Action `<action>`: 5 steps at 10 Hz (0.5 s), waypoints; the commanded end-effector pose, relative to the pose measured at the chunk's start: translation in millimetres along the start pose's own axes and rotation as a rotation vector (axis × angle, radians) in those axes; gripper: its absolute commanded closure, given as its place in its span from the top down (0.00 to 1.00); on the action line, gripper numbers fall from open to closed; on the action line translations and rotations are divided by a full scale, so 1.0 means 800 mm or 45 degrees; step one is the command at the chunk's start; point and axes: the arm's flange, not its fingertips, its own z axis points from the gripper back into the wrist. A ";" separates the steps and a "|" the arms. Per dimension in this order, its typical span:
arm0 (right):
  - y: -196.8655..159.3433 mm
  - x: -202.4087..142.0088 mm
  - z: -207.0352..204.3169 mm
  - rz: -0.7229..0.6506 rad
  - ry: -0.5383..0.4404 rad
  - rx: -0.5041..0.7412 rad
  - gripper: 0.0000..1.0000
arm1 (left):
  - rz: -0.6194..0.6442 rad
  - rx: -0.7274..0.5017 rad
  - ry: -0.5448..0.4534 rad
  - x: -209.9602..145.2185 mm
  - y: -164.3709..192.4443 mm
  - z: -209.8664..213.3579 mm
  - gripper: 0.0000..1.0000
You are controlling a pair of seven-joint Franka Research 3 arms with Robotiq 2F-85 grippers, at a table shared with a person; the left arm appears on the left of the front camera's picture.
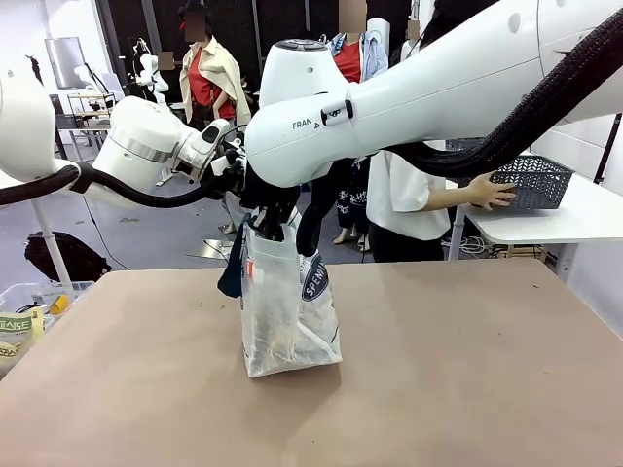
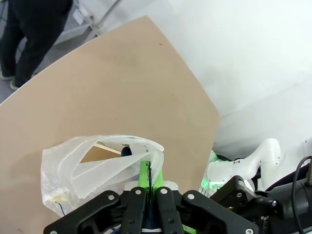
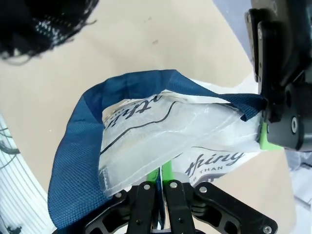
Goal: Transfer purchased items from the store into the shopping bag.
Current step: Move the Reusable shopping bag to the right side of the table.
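While the left gripper [image 2: 148,183] pinches the rim of the shopping bag [image 1: 287,311], its jaws clamped on the plastic, the bag stands upright mid-table; the right gripper [image 3: 161,178] clamps the bag close beside the left one, and a person's hand [image 1: 484,191] rests on the basket [image 1: 533,181] at far right.

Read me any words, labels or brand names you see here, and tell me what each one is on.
"FRAN", partly hidden: on the right arm in the front view.
"SPEND", cut off by a fold: dark round mark on the bag.
"thing" and "THAN": script print on the bag in the right wrist view; the rest is folded away.
"AKE": package at the table's left edge, clipped.
Other print on the bag: too creased to read.
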 end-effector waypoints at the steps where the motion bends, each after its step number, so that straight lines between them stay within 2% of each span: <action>1: 0.006 -0.012 0.007 -0.058 -0.071 0.004 0.00 | 0.024 0.041 0.007 0.001 -0.002 -0.002 0.00; 2: 0.005 -0.016 0.012 -0.092 -0.063 0.008 0.12 | 0.025 0.043 0.010 0.001 -0.001 -0.001 0.00; 5: 0.007 -0.031 0.036 -0.200 -0.088 -0.023 0.71 | 0.021 0.051 0.015 -0.001 -0.001 0.000 0.00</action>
